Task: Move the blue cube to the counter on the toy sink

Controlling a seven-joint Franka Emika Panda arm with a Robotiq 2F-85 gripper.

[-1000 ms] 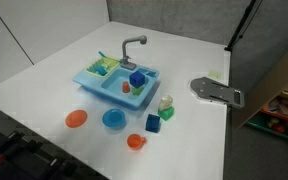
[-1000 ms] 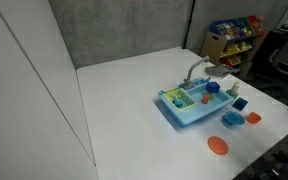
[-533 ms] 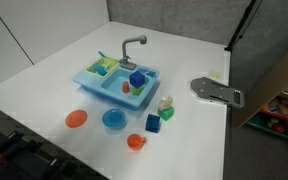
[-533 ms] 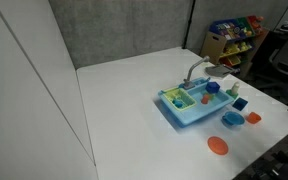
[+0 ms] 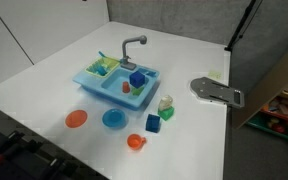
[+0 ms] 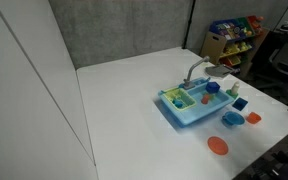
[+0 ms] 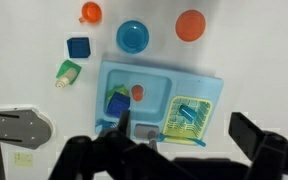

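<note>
Pincer partly beyond bottom edge

hand | colour: black | shape: blocky, angular | detail: blurred, in shadow

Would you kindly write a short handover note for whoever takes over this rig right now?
Tool: open, holding nothing, high above the toy sink; visible only at the right edge of the second exterior view.
Blue cube: appears to sit in the basin, close to the faucet and beside a small red piece.
Counter: the light-blue ledge around the basin; the cube is not on it.
Done: nothing, the cube is not yet grasped.
Left: descend, grasp the cube, lift it out, set it on the counter, release.
</note>
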